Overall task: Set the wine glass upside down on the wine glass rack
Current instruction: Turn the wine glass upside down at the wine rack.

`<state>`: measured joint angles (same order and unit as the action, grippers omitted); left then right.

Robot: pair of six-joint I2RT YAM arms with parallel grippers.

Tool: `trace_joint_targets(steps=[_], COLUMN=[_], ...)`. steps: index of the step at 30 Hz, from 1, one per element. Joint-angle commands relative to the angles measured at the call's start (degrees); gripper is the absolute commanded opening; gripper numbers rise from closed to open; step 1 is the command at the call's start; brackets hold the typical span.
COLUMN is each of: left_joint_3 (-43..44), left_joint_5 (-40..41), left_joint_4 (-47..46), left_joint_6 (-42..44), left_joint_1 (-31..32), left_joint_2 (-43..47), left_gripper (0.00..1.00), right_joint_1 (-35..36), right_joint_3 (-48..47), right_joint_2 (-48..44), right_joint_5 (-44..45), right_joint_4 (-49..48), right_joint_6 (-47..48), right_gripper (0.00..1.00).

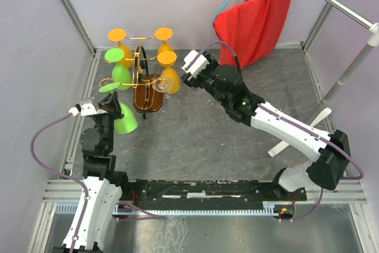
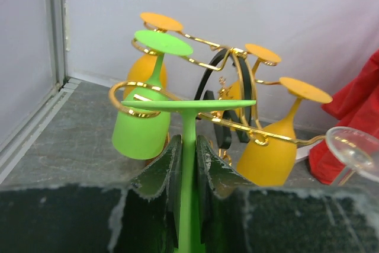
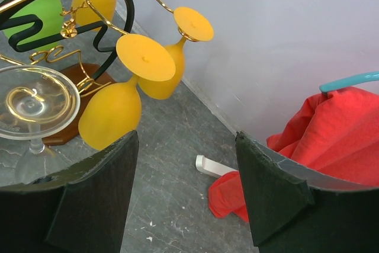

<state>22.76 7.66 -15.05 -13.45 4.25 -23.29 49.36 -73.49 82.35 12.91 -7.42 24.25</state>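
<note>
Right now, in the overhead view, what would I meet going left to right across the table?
A lime green plastic wine glass clamped in the left gripper → gold wire wine glass rack on its dark wooden base → open right gripper → crumpled red cloth.

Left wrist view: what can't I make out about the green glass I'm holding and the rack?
Green wine glass: bowl hidden below the fingers of the left end effector and the bottom edge, left wrist view.
Its foot against the wine glass rack wire loop: seen edge-on, contact unclear; top view too small.
Clear glass: cut off by the right edge, left wrist view.
Rack base: hidden behind hanging glasses, left wrist view.
</note>
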Motion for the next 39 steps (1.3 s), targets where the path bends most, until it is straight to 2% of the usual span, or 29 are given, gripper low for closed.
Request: trace_joint_targets(steps=[1,11,26,39], left_joint_3=[-4.53,-15.09,-16.19,-18.08], left_joint_5=[3.66,4.73,-4.31,-1.51], left_joint_4=[-11.19,-28.53,-44.36,-56.63], left_joint_6=[4.06,8.74,14.87,16.89], left_joint_1=[-0.04,-0.03,0.00,0.06], left_joint_2=[0.91,1.01,-9.57,-19.52], left_gripper=[0.03,0.03,0.03,0.06], right_joint_1=[-0.91,-1.72,-2.42,-2.96], right_joint_3=[-0.20,-1.29,-1.47,-0.50], right_joint_2=[-0.83,1.11,2.80,3.49], right_joint_5=[-1.74,-3.78,-5.25,-7.05], right_joint_4=[-1.17,-1.59,-2.62,-3.85], right_joint_6=[-0.45,-0.52,-0.92,-2.18], right_gripper=[0.74,0.75,0.76,0.77])
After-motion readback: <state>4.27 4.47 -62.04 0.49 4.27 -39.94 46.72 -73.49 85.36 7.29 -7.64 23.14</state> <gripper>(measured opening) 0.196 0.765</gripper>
